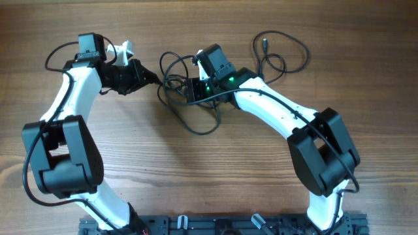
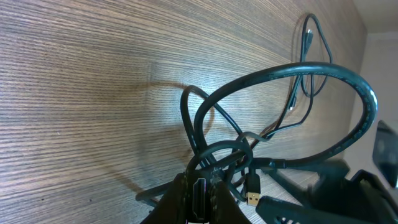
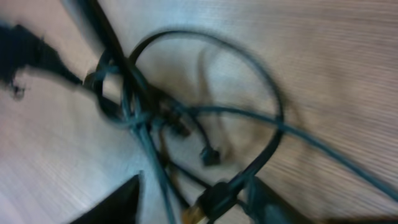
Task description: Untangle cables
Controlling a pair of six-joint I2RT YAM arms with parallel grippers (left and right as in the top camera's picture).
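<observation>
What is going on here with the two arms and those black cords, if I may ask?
Two robot arms are working on a knot of thin black cables lying on the wooden table. The left end effector is shut on a strand at the edge of the tangle. The right end effector sits low over the knot with its jaws apart, and a plug lies between them, not clamped. The cables are not yet untangled.

Motion blur is smearing the cables (image 3: 134,115) ahead of the right tool (image 3: 196,202); overhead, that tool is covering their tangled middle.
</observation>
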